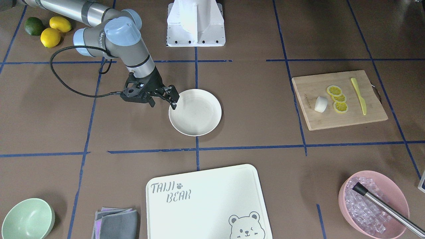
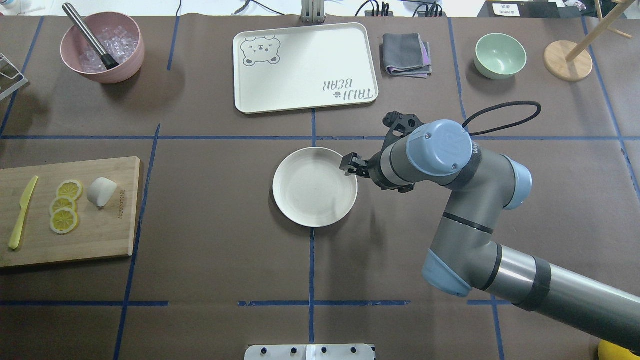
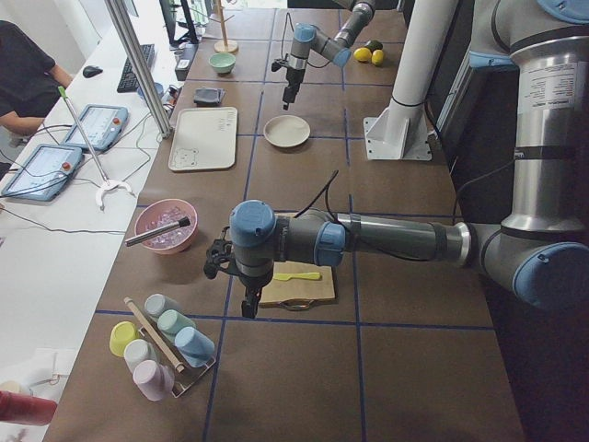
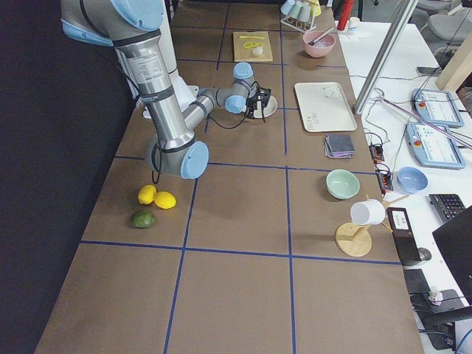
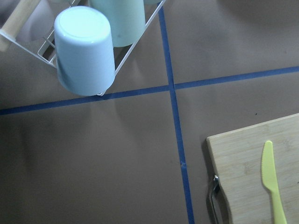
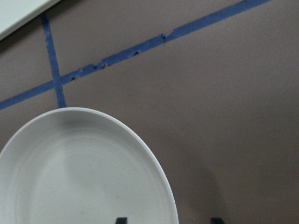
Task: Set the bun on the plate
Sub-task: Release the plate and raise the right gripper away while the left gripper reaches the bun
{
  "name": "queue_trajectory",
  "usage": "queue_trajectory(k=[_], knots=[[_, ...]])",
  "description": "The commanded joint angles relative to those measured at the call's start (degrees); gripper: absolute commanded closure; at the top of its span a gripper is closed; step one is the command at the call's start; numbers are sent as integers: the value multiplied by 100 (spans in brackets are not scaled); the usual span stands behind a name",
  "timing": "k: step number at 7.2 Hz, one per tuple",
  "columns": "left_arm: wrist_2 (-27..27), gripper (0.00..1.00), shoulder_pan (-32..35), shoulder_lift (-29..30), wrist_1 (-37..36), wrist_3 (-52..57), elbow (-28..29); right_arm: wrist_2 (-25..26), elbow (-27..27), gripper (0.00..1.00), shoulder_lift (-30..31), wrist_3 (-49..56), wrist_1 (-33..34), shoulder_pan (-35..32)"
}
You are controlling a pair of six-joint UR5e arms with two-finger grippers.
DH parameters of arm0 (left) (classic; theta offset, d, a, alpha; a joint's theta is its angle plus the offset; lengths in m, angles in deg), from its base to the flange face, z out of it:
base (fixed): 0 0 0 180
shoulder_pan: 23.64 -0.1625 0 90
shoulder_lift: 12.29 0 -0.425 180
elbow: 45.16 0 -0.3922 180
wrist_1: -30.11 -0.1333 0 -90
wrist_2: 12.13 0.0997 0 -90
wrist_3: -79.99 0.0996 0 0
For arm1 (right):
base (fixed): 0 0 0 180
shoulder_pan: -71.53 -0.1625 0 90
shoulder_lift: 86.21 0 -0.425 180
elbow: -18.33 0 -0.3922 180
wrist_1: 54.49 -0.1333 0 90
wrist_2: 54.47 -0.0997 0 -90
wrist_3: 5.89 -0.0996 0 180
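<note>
Right gripper [image 1: 163, 104] jaws spread, straddling the plate [image 1: 199, 116] rim, one tip over the plate, one over the table [image 1: 259, 109]. Left gripper [image 3: 246, 306] hangs near the board [image 1: 342, 118] end; jaw state cannot be told. Bun [image 1: 320, 104] lies on the board beside the lemon slices [image 1: 338, 98], well apart from the plate.

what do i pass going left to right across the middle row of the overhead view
yellow knife → lemon slices → bun → plate → right gripper
</note>
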Motion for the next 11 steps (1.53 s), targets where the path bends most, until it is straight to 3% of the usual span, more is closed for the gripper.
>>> queue_trajectory(k=[1,2,3,5,7,9,11], knots=[[54,0,-845,-10,-4,-1289,-807,-37,754,0,6,1340,1668,-363],[55,0,-1249,-10,-4,-1914,-1142,-72,1089,0,14,2166,2418,-696],[89,0,-1741,7,31,-2468,-1276,-516,1188,0,40,2966,2825,-1160],[887,0,-2987,7,1219,-3986,-1129,-1307,1364,0,495,4242,2882,-2153],[1406,0,-3729,199,2189,-4862,-603,-1662,1399,0,1092,5596,2882,-2919],[1679,0,-4064,525,2246,-4952,-224,-2039,1382,0,1472,6364,2873,-3413],[1681,0,-4162,745,2298,-4944,154,-2058,1382,0,1561,6464,2865,-3529]])
